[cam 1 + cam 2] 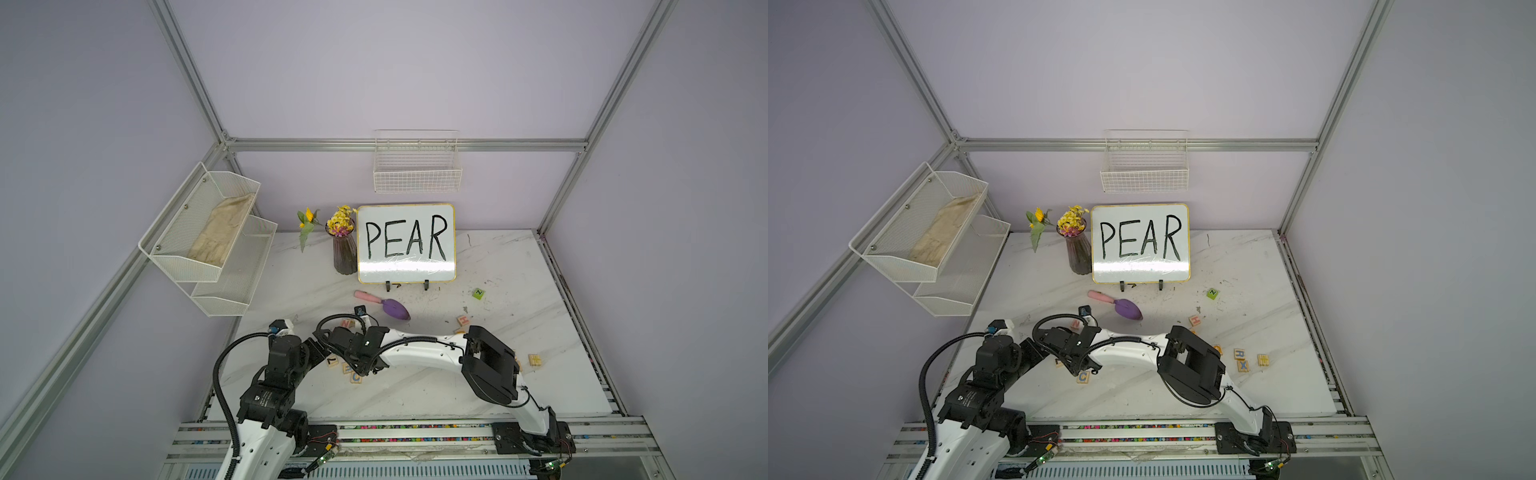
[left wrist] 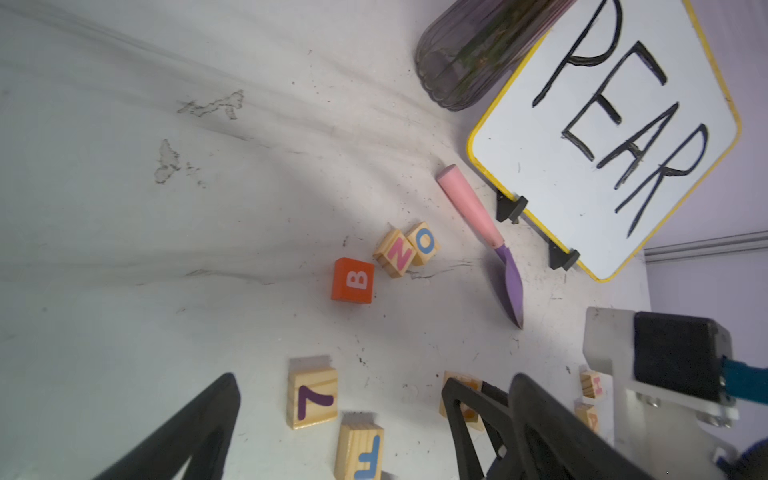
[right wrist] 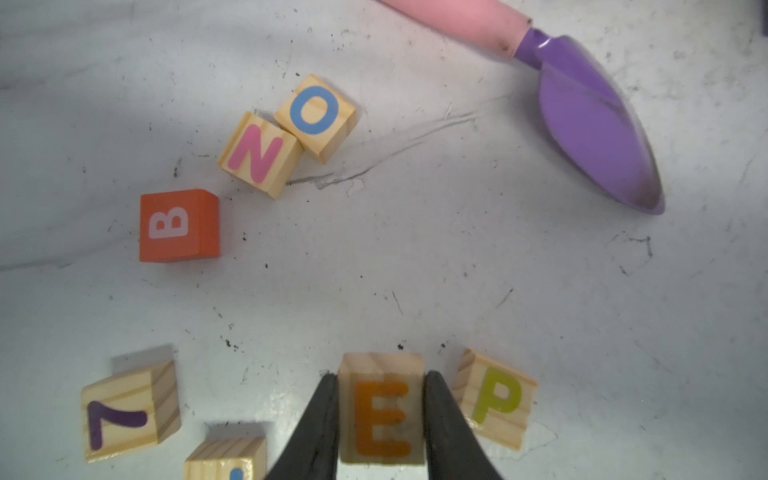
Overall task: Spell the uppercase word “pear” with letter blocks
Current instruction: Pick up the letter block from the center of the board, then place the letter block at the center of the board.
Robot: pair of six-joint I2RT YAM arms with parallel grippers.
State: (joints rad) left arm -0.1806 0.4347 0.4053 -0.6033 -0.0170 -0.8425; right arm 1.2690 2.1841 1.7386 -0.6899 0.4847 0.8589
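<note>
Jaws of right gripper (image 3: 382,378) were closed on E block (image 3: 381,409), with black tapered fingers (image 3: 322,415) flat against two opposite side faces. Orange E faced up and read upright to that wrist camera; cube shape, all edges alike. P block (image 3: 494,401) sat just beside one finger, yellow print up, turned slightly off E. Both were pale wood with visible grain, on scuffed marble-look table (image 3: 415,270). In both top views right arm (image 1: 415,353) covered the grip from me. R block (image 1: 1239,353) showed only in a top view, bluish print up, just beside X block (image 1: 1243,365), well apart from E. Left gripper (image 2: 374,380) hung wide open, holding nothing, with 7 block (image 2: 312,392) on the table showing between its fingers.
</note>
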